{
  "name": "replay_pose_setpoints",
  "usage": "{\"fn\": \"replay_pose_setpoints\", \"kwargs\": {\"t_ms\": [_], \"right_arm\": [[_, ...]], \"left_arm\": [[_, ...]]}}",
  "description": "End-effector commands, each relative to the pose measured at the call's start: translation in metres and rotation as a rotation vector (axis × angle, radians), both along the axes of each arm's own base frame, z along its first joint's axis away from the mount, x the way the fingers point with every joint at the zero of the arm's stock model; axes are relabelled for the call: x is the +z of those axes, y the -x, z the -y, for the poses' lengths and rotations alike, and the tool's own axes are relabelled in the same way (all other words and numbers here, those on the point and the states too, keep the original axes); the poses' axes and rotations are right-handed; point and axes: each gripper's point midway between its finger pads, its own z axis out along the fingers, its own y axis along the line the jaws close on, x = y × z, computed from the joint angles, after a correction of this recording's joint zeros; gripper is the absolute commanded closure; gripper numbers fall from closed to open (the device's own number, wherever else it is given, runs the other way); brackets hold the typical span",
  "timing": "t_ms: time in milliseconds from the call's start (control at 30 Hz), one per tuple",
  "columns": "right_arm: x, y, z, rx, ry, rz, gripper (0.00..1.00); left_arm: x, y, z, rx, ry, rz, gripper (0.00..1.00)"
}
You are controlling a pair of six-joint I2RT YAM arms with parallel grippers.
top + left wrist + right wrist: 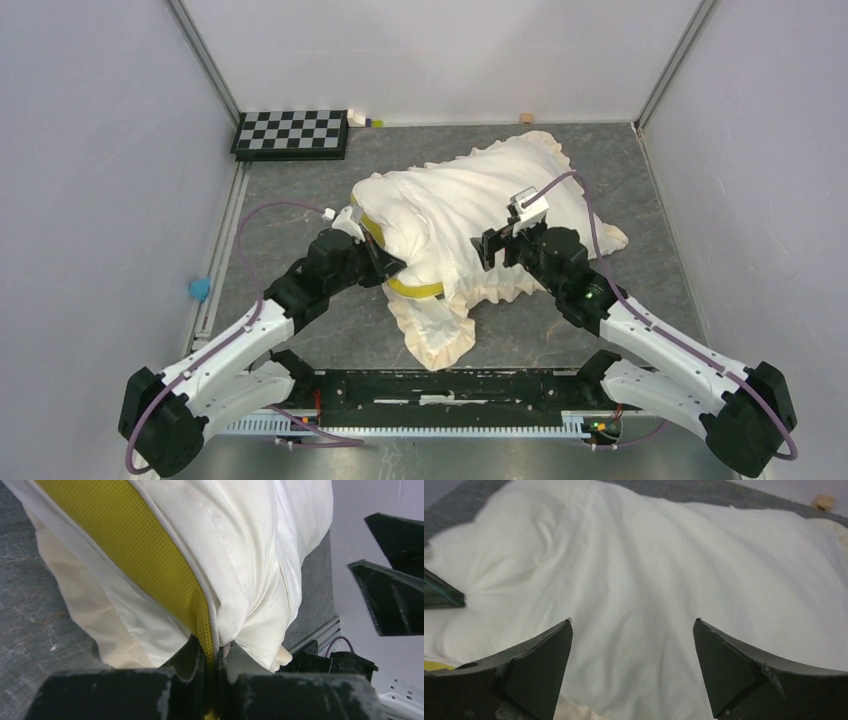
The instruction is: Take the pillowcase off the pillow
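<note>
Grey, stone-patterned surface (300, 215) fills the booth floor between plain white walls, with a black-and-white checkerboard (291, 133) lying flat in the far left corner and a small wooden block (525, 118) against the back wall. A blue object (200, 289) sits outside the left rail; I cannot make out what it is.

At the middle of the surface I see the pillow (415, 288), its yellow band showing along the near left side. The pillowcase (500, 185) is draped over it cream face up, its ruffled frill spilling onto the surface toward the arm bases and out to the right. From above, the white fabrics blend, so I'm only fairly sure where cover ends and cushion begins.

My left gripper (215, 662) is pressed together on the pillow's edge, pinching the yellow band (150, 555) and its white piping between the fingers, with the cream frill hanging just beside it. My right gripper (633, 645) is spread wide above the cream fabric on the right of the mound, holding nothing; I cannot tell if its tips touch the cloth.
</note>
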Motion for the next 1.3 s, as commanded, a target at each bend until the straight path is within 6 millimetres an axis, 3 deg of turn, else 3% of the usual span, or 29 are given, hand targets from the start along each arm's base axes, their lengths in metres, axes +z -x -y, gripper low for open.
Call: {"fn": "replay_pose_setpoints", "kwargs": {"t_ms": [0, 67, 233, 367, 400, 467, 533, 567, 667, 900, 1000, 1133, 1267], "right_arm": [[-0.031, 0.001, 0.031, -0.100, 0.133, -0.014, 0.02], [-0.037, 0.002, 0.035, -0.122, 0.131, -0.031, 0.02], [-0.041, -0.001, 0.044, -0.212, 0.101, -0.099, 0.02], [-0.052, 0.001, 0.036, -0.162, 0.126, -0.108, 0.02], [-0.054, 0.001, 0.036, -0.161, 0.133, -0.117, 0.02], [-0.057, 0.000, 0.036, -0.164, 0.150, -0.134, 0.02], [-0.062, 0.001, 0.039, -0.178, 0.167, -0.155, 0.02], [-0.062, 0.001, 0.041, -0.188, 0.170, -0.160, 0.02], [-0.058, -0.001, 0.043, -0.216, 0.145, -0.168, 0.02], [-0.051, 0.000, 0.037, -0.206, 0.107, -0.180, 0.02], [-0.051, 0.005, 0.020, -0.099, 0.099, -0.169, 0.02], [-0.048, 0.016, -0.011, 0.066, 0.035, -0.183, 0.02], [-0.051, 0.018, -0.024, 0.107, 0.037, -0.216, 0.02]], "left_arm": [[-0.003, 0.004, -0.016, 0.003, -0.044, 0.035, 0.98], [-0.014, 0.005, -0.025, 0.035, -0.066, 0.009, 0.98], [-0.043, 0.000, -0.073, 0.284, -0.155, -0.071, 0.98], [-0.053, -0.002, -0.086, 0.361, -0.140, -0.110, 0.97], [-0.053, -0.002, -0.086, 0.364, -0.140, -0.114, 0.92], [-0.049, -0.001, -0.084, 0.342, -0.139, -0.109, 0.68], [-0.044, 0.002, -0.083, 0.320, -0.137, -0.092, 0.24], [-0.043, 0.003, -0.085, 0.326, -0.140, -0.087, 0.13], [-0.042, 0.006, -0.098, 0.380, -0.167, -0.094, 0.00], [-0.056, 0.013, -0.095, 0.376, -0.173, -0.168, 0.00], [-0.059, 0.012, -0.075, 0.287, -0.113, -0.172, 0.00], [-0.045, 0.012, -0.040, 0.140, 0.037, -0.131, 0.00], [-0.028, 0.010, -0.026, 0.074, 0.127, -0.054, 0.00]]}}
